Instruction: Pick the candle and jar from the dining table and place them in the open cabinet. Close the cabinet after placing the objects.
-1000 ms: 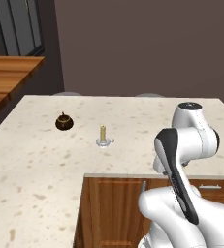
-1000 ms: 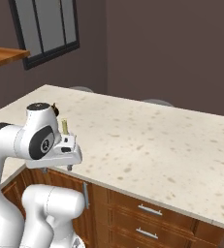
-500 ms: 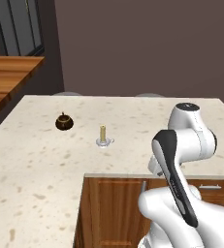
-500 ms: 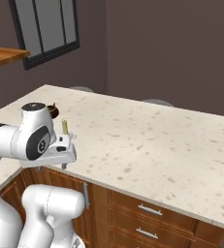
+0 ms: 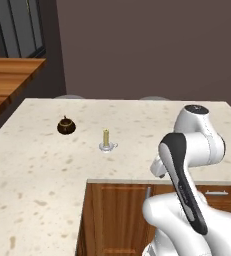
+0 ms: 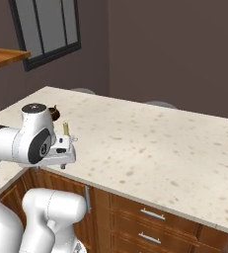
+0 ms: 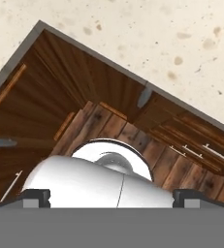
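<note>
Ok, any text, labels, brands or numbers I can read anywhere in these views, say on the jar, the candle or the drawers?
None can be read.
Jar: plain dark brown, no label.
Candle: plain pale yellow, no marking.
Table: speckled stone only, no print.
Drawers: bare wood and silver handles, no signs.

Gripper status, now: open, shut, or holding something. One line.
Gripper: open and holding nothing; in the hand view its two fingertips stand far apart, pointing down at the wood floor.
</note>
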Tool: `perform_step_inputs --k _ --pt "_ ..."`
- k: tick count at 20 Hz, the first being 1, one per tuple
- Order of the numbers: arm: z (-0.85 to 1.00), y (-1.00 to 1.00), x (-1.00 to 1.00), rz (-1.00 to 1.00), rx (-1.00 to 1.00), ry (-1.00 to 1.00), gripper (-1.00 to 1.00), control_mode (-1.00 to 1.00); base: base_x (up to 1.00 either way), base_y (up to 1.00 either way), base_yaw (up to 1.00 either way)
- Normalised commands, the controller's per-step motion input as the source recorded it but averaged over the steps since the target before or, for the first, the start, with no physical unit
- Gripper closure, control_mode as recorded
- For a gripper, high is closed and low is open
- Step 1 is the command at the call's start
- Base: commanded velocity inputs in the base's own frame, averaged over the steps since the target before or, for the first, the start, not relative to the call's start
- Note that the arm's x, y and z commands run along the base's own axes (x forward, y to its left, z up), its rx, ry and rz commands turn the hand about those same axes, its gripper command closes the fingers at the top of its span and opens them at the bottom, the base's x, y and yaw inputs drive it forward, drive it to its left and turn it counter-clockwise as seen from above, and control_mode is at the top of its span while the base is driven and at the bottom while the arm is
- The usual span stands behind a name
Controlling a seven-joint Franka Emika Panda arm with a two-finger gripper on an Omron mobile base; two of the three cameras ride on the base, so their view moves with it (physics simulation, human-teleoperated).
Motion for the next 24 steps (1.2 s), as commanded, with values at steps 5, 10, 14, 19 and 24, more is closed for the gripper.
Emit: perform_step_inputs --k 5,10,14,19,24 --pt "0.16 0.04 0.36 0.00 0.00 0.00 -1.00 -1.00 0.00 0.00 0.00" --pt "0.02 0.26 0.33 0.00 0.00 -0.06 -1.00 -1.00 0.00 0.00 0.00" --pt "0.00 0.21 0.29 0.00 0.00 -0.10 -1.00 -1.00 0.00 0.00 0.00" --pt "0.00 0.18 0.23 0.00 0.00 -0.14 -1.00 -1.00 0.00 0.00 0.00" --pt "0.00 0.19 0.34 0.00 0.03 -0.08 -1.00 -1.00 0.00 0.00 0.00"
